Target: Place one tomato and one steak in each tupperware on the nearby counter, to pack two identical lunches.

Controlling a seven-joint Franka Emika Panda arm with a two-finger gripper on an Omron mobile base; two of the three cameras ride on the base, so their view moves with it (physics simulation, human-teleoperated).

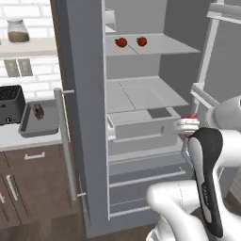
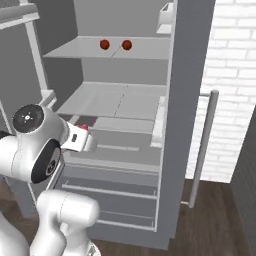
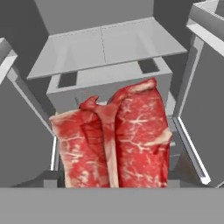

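The steak (image 3: 114, 140) is filling the middle of the hand view, hanging in front of the open fridge (image 1: 141, 94), a red marbled slab with a pale fat seam down its centre. The fingers are showing on either side of it, but the jaws cannot be read directly as clamped or released. The left base view is showing only a red sliver of the steak (image 1: 190, 116) at the gripper (image 1: 187, 123), just in front of the drawer (image 1: 141, 124) below the middle shelf. The right base view is showing a smaller red speck (image 2: 82, 128) at the gripper (image 2: 82, 137), beside the arm's round joint.

Two tomatoes (image 1: 121, 42) (image 1: 141, 41) are sitting side by side near the front edge of the upper shelf (image 1: 155, 44); the right base view is showing them too (image 2: 104, 44) (image 2: 127, 45).

The left base view alone is taking in the counter (image 1: 14, 136): one tupperware (image 1: 40, 120) is lying at its right end, touching the fridge door's edge, with a small brownish item inside that is too blurred to identify. A toaster (image 1: 10, 103) is standing just left of it. A jar (image 1: 18, 31) is resting on the wall shelf above. The door handle (image 1: 66, 141) is crossing in front of the tupperware's right rim.
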